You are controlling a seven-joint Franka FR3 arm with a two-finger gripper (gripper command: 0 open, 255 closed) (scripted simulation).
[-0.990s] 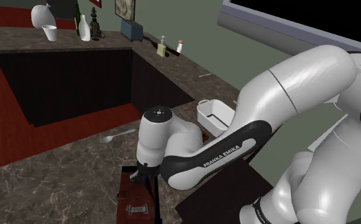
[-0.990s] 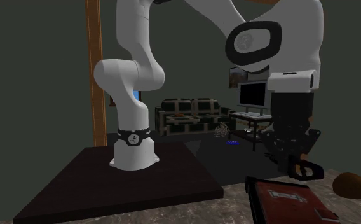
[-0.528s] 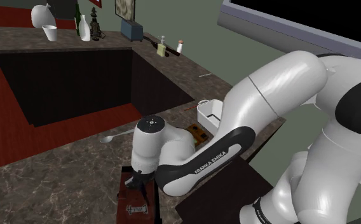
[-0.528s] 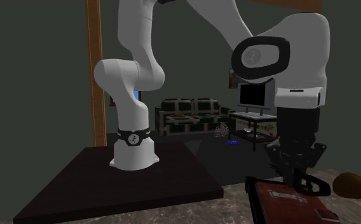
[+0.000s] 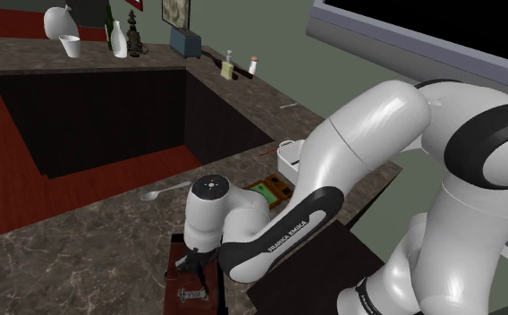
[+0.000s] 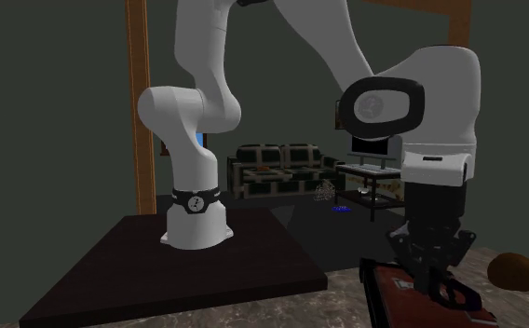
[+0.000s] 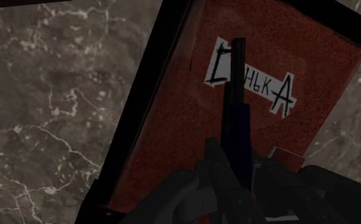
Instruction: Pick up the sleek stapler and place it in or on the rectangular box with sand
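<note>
Black gripper [image 6: 437, 280], lower right of second exterior view, fingers pinched narrow on sleek stapler [image 7: 236, 108]; stapler's long axis runs straight out from fingertips, across white label [image 7: 281, 95], over red black-rimmed box [image 7: 144, 114] (likely the sand box; contact unclear) on marble counter [image 7: 52, 95]

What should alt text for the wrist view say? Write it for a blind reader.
A dark, slender stapler is clasped in the black claw, seen against a red box. The box has a white label with black letters and lies on a dark marbled counter.
</note>
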